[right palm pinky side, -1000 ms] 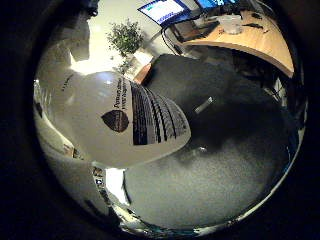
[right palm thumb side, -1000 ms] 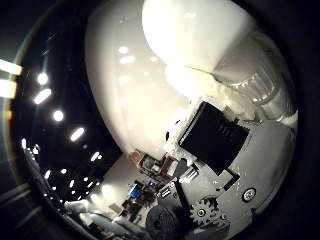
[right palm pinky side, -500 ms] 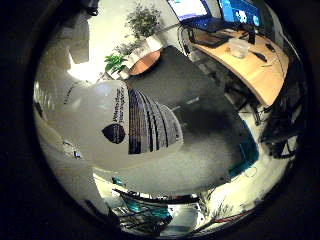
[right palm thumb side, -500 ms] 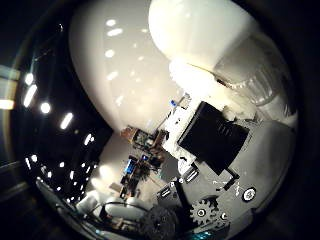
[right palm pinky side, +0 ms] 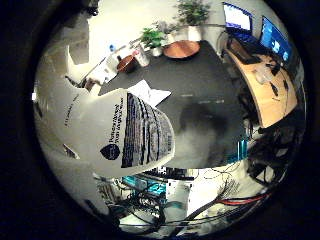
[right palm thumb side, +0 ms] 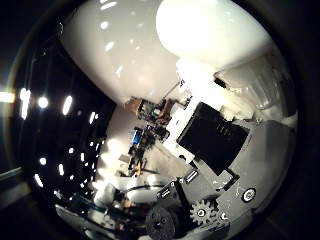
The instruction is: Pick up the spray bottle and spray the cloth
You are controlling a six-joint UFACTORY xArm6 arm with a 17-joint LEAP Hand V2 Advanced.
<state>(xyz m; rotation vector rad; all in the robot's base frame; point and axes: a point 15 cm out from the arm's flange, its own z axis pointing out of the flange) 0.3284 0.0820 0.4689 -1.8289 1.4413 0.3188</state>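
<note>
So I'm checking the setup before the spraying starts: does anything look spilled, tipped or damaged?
Nothing stands out. The spray bottle sits close against the palm, label intact, and the dark table beyond shows no spill. The robot hand looks undamaged.

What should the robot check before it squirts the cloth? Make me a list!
1. Bottle in the robot hand: ok, the white spray bottle fills the view right against the palm.
2. Bottle lifted: ok, the dark table lies well below it.
3. Cloth found: ok, a white cloth lies flat on the table.
4. Nozzle aimed at the cloth: cannot tell, the nozzle tip is not visible.
5. Finger on the trigger: cannot tell.
6. Nearby clutter: ok, bowl and plants sit at the far edge.
</note>
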